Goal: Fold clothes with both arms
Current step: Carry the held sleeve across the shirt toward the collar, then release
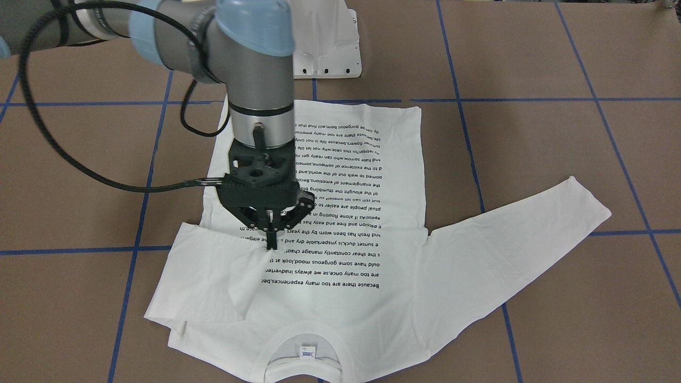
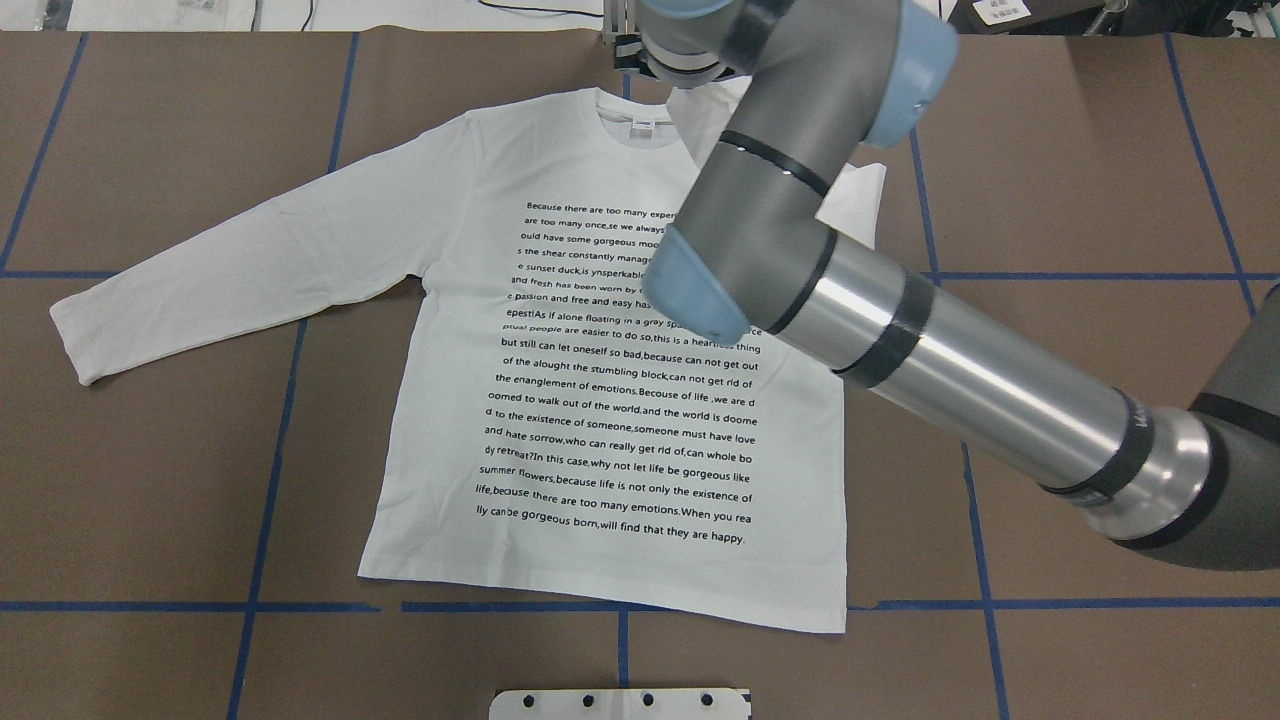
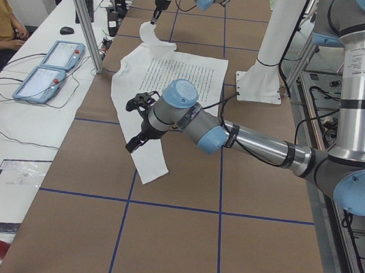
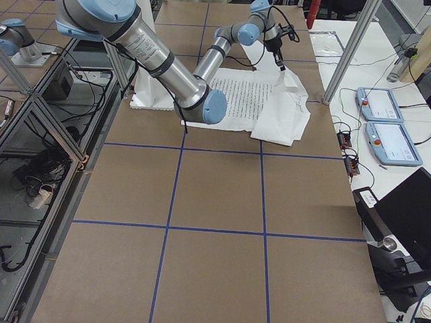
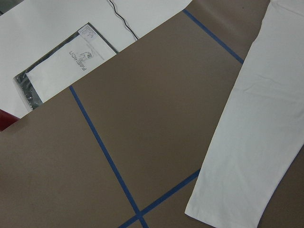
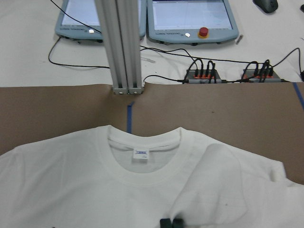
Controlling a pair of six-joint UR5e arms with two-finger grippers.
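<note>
Front-facing view: the white T-shirt (image 1: 346, 255) lies print-up on the brown table (image 1: 558, 64), its collar at the edge away from the robot. The right gripper (image 1: 271, 240) stands over the chest, clenched on the sleeve drawn in from the robot's right. Overhead view: the right arm (image 2: 960, 370) hides that grasp. The other sleeve (image 2: 250, 250) lies flat, stretched towards the robot's left. Left exterior view: the left gripper (image 3: 131, 146) hangs above that flat sleeve's cuff; it is empty, but I cannot tell whether it is open or closed. Left wrist view: the cuff lies flat on the table. Right wrist view: the fingertips (image 6: 171, 222) are pressed together on fabric near the collar (image 6: 142, 141).
</note>
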